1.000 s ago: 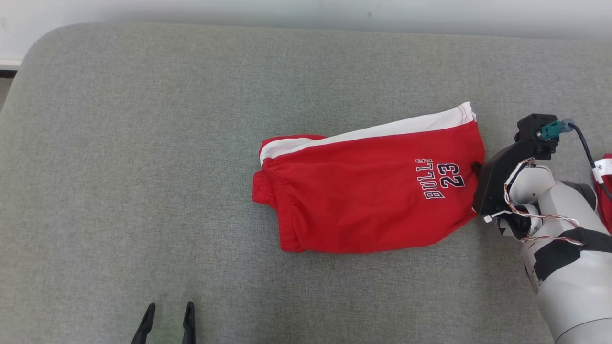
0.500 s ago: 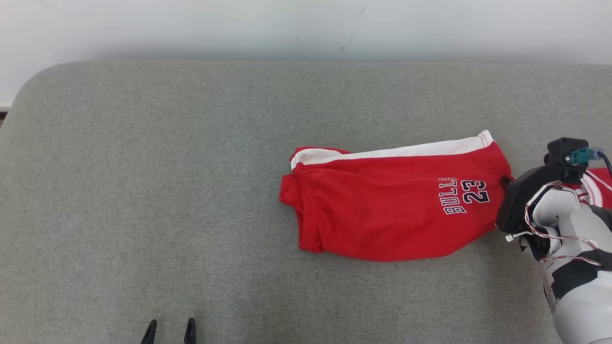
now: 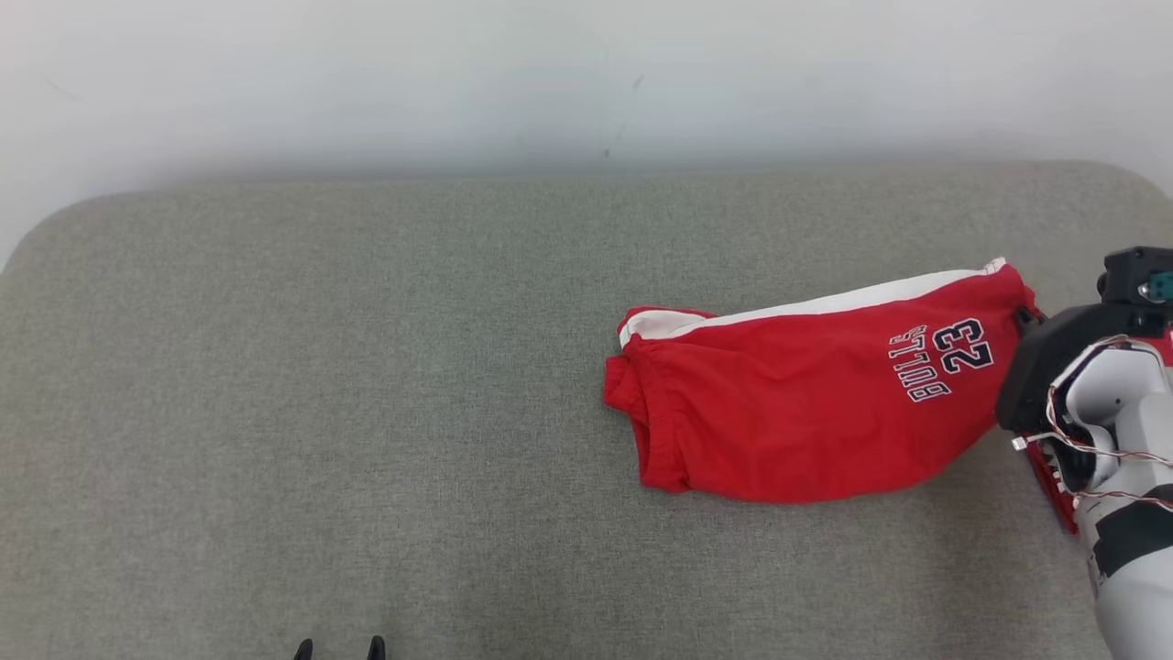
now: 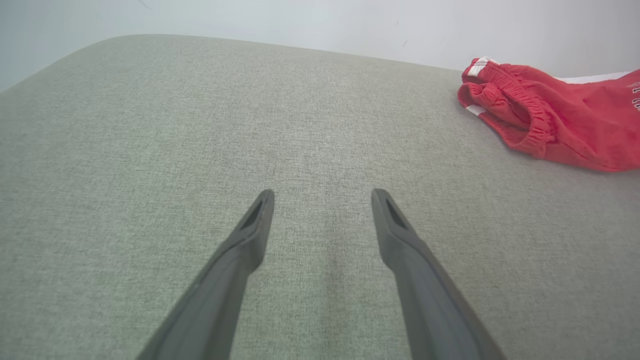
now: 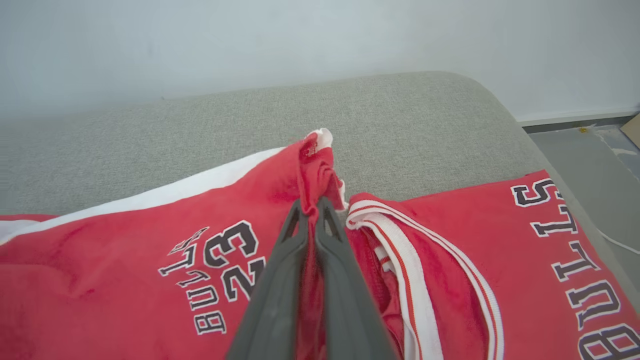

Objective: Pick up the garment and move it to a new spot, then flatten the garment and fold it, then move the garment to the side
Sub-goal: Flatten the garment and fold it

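Observation:
The garment (image 3: 806, 412) is a pair of red shorts with a white side stripe and "BULLS 23" print, lying folded on the grey cushion (image 3: 367, 367) right of centre. Its elastic waistband (image 4: 520, 107) faces my left side. My right gripper (image 5: 310, 206) is shut on the hem of the shorts, the cloth bunched up between the fingertips. In the head view the black wrist (image 3: 1049, 367) of that arm sits at the shorts' right end. My left gripper (image 4: 322, 196) hovers open over bare cushion, far left of the garment, its tips at the bottom edge (image 3: 339, 649).
A second red piece (image 5: 500, 270) with white trim and "BULLS" lettering lies just right of the held hem, near the cushion's right edge. Beyond that edge is grey floor (image 5: 590, 150). A pale wall (image 3: 586, 82) runs behind the cushion.
The head camera has tilted up, showing more wall. My right gripper has dragged the shorts to the right across the cushion, keeping its hold on the hem. The left gripper stays open.

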Tool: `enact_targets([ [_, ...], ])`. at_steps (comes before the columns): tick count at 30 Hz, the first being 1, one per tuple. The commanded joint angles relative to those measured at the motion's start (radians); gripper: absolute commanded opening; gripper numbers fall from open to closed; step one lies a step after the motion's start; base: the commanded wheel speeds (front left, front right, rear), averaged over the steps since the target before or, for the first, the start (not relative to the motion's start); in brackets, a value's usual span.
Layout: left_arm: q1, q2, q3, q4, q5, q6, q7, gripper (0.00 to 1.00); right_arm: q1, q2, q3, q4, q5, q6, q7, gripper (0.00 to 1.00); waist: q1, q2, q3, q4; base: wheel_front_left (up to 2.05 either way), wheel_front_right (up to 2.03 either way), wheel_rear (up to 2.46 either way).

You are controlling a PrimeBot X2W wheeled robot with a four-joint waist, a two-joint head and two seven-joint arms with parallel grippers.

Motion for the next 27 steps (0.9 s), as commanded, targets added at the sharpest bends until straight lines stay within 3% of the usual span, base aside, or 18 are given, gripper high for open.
enact_targets([
  [1,0.012,-0.004,0.002,0.004,0.007,-0.004,-0.003,1.00,0.013,0.009,0.016,-0.027,-0.005,-0.003,0.011,0.00,0.0000,0.0000,-0.014,-0.004,0.00,0.00,0.00],
  [15,0.029,-0.016,0.003,0.012,0.003,-0.016,-0.003,1.00,0.047,0.115,0.251,-0.199,0.058,-0.003,0.132,0.00,0.0000,0.0000,-0.051,0.029,0.00,0.00,0.00],
  [27,0.006,-0.027,-0.001,0.020,-0.002,-0.024,-0.003,1.00,0.017,0.178,0.404,-0.156,0.109,-0.003,0.164,0.00,0.0000,0.0000,-0.017,0.125,0.00,0.00,0.00],
])
